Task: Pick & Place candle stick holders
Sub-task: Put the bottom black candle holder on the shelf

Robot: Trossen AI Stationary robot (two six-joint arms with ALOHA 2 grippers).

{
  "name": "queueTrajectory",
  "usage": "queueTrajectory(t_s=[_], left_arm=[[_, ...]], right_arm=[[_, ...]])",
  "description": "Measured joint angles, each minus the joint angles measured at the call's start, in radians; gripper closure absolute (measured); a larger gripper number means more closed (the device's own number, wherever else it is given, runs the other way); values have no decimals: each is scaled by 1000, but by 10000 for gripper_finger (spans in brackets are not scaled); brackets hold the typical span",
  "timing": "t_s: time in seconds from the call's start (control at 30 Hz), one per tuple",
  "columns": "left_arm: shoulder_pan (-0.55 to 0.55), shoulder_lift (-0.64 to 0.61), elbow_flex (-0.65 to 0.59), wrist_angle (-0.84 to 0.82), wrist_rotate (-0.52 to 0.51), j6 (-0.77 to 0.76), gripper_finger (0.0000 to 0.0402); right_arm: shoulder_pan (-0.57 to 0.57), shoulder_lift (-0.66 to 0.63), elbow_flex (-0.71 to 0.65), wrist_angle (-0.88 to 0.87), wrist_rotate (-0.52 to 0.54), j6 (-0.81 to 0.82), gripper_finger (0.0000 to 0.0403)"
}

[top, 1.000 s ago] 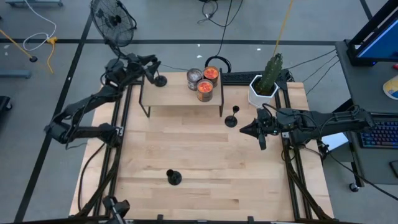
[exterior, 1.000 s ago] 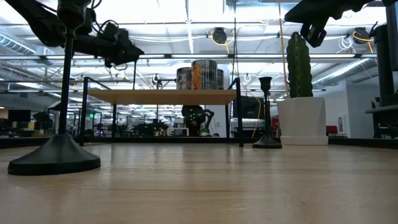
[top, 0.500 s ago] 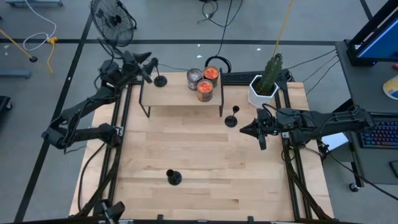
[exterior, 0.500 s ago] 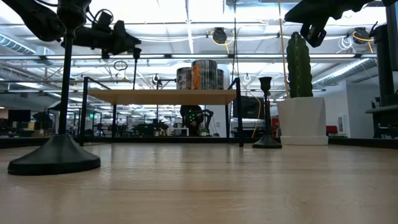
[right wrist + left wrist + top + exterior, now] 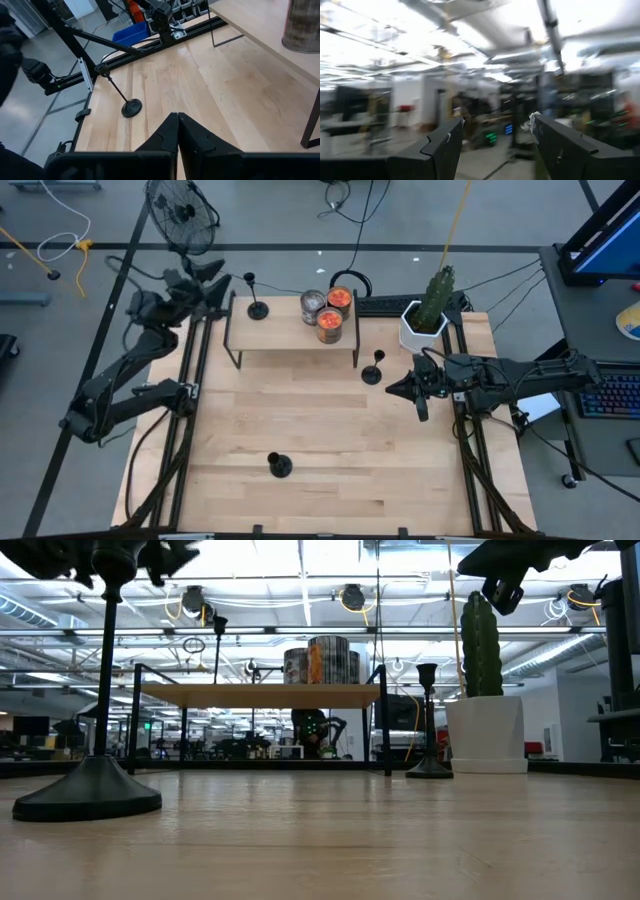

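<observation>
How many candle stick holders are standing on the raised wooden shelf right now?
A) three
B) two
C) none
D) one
D: only one candle stick holder stands on the shelf, at its left end; the other two are down on the table.

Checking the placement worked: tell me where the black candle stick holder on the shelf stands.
In the high view, the black candle stick holder stands on the wooden shelf's left end, left of the glass jars.
</observation>
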Motion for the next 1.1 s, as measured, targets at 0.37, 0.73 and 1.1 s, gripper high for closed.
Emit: queueTrajectory(t_s=[0.37, 0.73, 1.1], left_arm=[[-231, -178, 0, -215, 56, -128, 158], [-582, -150, 139, -620, -140, -60, 158], [-931, 39, 498, -1221, -545, 7, 158]], right_arm=[[0, 0, 0, 0, 0, -22, 399], [0, 0, 0, -29, -1, -22, 399], [0, 0, 0, -59, -1, -92, 399]])
